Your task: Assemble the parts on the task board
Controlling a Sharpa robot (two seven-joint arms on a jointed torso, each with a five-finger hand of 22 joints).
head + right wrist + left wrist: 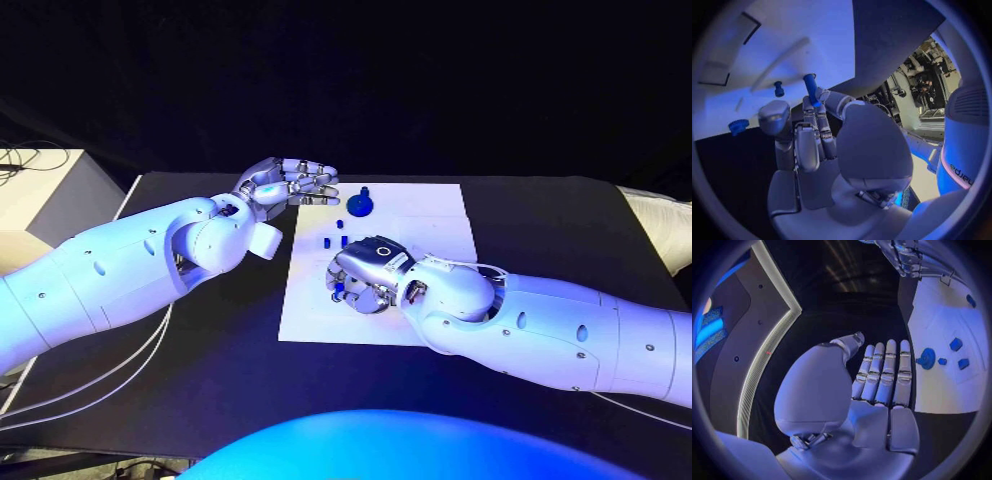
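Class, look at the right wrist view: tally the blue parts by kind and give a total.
Gears: 1, the blue gear
Pegs: 2, the long blue peg held by the right hand and the short blue peg
Total: 3

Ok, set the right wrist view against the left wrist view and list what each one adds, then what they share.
Right wrist view: the right robot hand pinching a long blue pin over the board's edge. Left wrist view: the left robot hand, fingers straight and holding nothing, plus three small blue pieces grouped beside the gear. Both: the white task board and the blue gear lying on it.
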